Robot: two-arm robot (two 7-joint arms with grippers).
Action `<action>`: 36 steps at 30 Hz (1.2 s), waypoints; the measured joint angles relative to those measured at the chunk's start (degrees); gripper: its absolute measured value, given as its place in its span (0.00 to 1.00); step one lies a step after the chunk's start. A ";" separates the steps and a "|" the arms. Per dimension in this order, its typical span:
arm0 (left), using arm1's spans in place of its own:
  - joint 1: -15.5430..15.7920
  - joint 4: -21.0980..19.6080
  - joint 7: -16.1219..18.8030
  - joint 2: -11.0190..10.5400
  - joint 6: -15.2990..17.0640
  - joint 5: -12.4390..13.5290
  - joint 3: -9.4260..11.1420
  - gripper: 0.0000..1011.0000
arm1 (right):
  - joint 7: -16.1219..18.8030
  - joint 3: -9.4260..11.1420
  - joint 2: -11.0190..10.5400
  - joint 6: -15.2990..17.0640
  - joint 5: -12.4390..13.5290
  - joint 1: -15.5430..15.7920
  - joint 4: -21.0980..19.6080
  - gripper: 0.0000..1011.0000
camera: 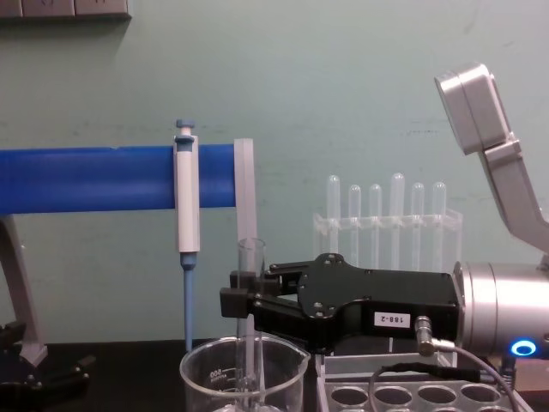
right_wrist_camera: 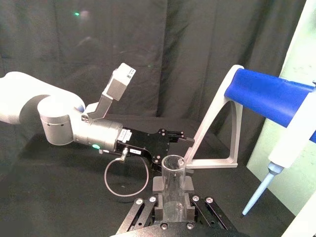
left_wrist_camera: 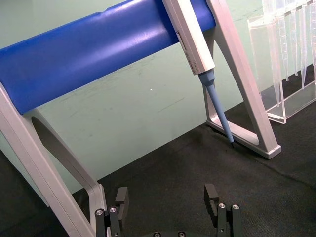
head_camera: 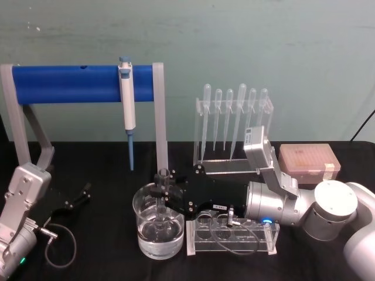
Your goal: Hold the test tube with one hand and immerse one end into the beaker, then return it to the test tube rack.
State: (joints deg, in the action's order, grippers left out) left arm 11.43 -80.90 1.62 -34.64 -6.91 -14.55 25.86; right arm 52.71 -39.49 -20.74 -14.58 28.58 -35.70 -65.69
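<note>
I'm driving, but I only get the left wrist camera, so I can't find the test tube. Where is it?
Observer: The right claw is shut on the test tube, holding it upright.
Operator: Is it in the beaker?
Observer: Yes. Its lower end reaches down inside the beaker, which holds clear liquid.
Operator: Where's the rack for putting it back?
Observer: The test tube rack lies right beside the beaker, on the robot's right of it, below the right arm.
</note>
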 joint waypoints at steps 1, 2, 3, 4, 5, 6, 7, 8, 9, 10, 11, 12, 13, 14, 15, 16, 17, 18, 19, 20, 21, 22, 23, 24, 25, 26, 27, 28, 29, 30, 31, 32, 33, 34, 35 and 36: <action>0.00 0.00 0.00 0.00 0.00 0.00 0.00 0.99 | 0.00 0.00 0.00 0.00 0.00 0.00 0.00 0.22; 0.00 0.00 0.00 0.00 0.00 0.00 0.00 0.99 | 0.00 0.00 0.00 0.00 0.00 0.00 0.00 0.22; 0.00 0.00 0.00 0.00 0.00 0.00 0.00 0.99 | 0.00 0.00 0.00 0.00 0.00 0.00 0.00 0.22; 0.00 0.00 0.00 0.00 0.00 0.00 0.00 0.99 | 0.00 0.00 0.00 0.00 0.00 0.00 0.00 0.22; 0.00 0.00 0.00 0.00 0.00 0.00 0.00 0.99 | 0.00 0.00 0.00 0.00 0.00 0.00 0.00 0.22; 0.00 0.00 0.00 0.00 0.00 0.00 0.00 0.99 | 0.00 0.00 0.00 0.00 0.00 0.00 -0.01 0.22; 0.00 0.00 0.00 0.00 0.00 0.00 0.00 0.99 | 0.00 0.00 0.00 0.00 0.00 0.00 0.00 0.22; 0.00 0.00 0.00 0.00 0.00 0.00 0.00 0.99 | 0.00 0.00 0.00 0.00 0.00 0.00 0.00 0.22; 0.00 0.00 0.00 0.00 0.00 0.00 0.00 0.99 | 0.00 0.00 0.00 0.00 0.00 0.00 0.00 0.22; 0.00 0.00 0.00 0.00 0.00 0.00 0.00 0.99 | 0.00 0.00 0.00 0.00 0.00 0.00 0.00 0.22; 0.00 0.00 0.00 0.00 0.00 0.00 0.00 0.99 | 0.00 0.00 0.00 0.00 0.00 0.00 0.00 0.22; 0.00 0.00 0.00 0.00 0.00 0.00 0.00 0.99 | 0.00 0.00 0.00 0.00 0.00 0.00 0.00 0.22; 0.00 0.00 0.00 0.00 0.00 0.00 0.00 0.99 | 0.00 0.00 0.00 0.00 0.00 0.00 0.00 0.22; 0.00 0.00 0.00 0.00 0.00 0.00 0.00 0.99 | 0.00 0.00 0.00 0.00 0.00 0.00 0.00 0.22; 0.00 0.00 0.00 0.00 0.00 0.00 0.00 0.99 | 0.00 0.00 0.00 0.00 0.00 0.00 0.00 0.22; 0.00 0.00 0.00 0.00 0.00 0.00 0.00 0.99 | 0.00 0.00 0.00 0.00 0.00 0.00 0.00 0.22; 0.00 0.00 0.00 0.00 0.00 0.00 0.00 0.99 | 0.00 0.00 0.00 0.00 0.00 0.00 0.00 0.22; 0.00 0.00 0.00 0.00 0.00 0.00 0.00 0.99 | 0.00 0.00 0.00 0.00 0.00 0.00 0.00 0.22; 0.00 0.00 0.00 0.00 0.00 0.00 0.00 0.99 | 0.00 0.00 0.00 0.00 0.00 0.00 0.00 0.22; 0.00 0.00 0.00 0.00 0.00 0.00 0.00 0.99 | 0.00 0.00 0.00 0.00 0.00 0.00 0.00 0.22; 0.00 0.00 0.00 0.00 0.00 0.00 0.00 0.99 | 0.00 0.00 0.00 0.00 0.00 0.00 0.00 0.22; 0.00 0.00 0.00 0.00 0.00 0.00 0.00 0.99 | 0.00 0.00 0.00 0.00 0.00 0.00 0.00 0.22; 0.00 0.00 0.00 0.00 0.00 0.00 0.00 0.99 | 0.00 0.00 0.00 0.00 0.00 0.00 0.00 0.22; 0.00 0.00 0.00 0.00 0.00 0.00 0.00 0.99 | 0.00 0.00 0.00 0.00 0.00 0.00 0.00 0.22; 0.00 0.00 0.00 0.00 0.00 0.00 0.00 0.99 | 0.00 0.00 0.00 0.00 0.00 0.00 0.00 0.22; 0.00 0.00 0.00 0.00 0.00 0.00 0.00 0.99 | 0.00 0.00 0.00 0.00 0.00 0.00 0.00 0.22; 0.00 0.00 0.00 0.00 0.00 0.00 0.00 0.99 | 0.00 0.00 0.00 0.00 0.00 0.00 0.00 0.22; 0.00 0.00 0.00 0.00 0.00 0.00 0.00 0.99 | 0.00 0.00 0.00 0.00 0.00 0.00 0.00 0.22; 0.00 0.00 0.00 0.00 0.00 0.00 0.00 0.99 | 0.00 0.00 0.00 0.00 0.00 0.00 0.00 0.22; 0.00 0.00 0.00 0.00 0.00 0.00 0.00 0.99 | 0.00 0.00 0.00 0.00 0.00 0.00 0.00 0.22; 0.00 0.00 0.00 0.00 0.00 0.00 0.00 0.99 | 0.00 0.00 0.00 0.00 0.00 0.00 0.00 0.22; 0.00 0.00 0.00 0.00 0.00 0.00 0.00 0.99 | 0.00 0.00 0.00 0.00 0.00 0.00 0.00 0.22; 0.00 0.00 0.00 0.00 0.00 0.00 0.00 0.99 | 0.00 0.00 0.00 0.00 0.00 0.00 0.00 0.22; 0.00 0.00 0.00 0.00 0.00 0.00 0.00 0.99 | 0.00 0.00 0.00 0.00 0.00 0.00 0.00 0.22; 0.00 0.00 0.00 0.00 0.00 0.00 0.00 0.99 | 0.00 0.00 0.00 0.00 0.00 0.00 0.00 0.22; 0.00 0.00 0.00 0.00 0.00 0.00 0.00 0.99 | 0.00 0.00 0.00 0.00 0.00 0.00 0.00 0.22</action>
State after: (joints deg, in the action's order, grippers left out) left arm 11.43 -80.90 1.62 -34.64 -6.91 -14.55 25.86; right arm 52.71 -39.49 -20.74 -14.59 28.58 -35.70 -65.69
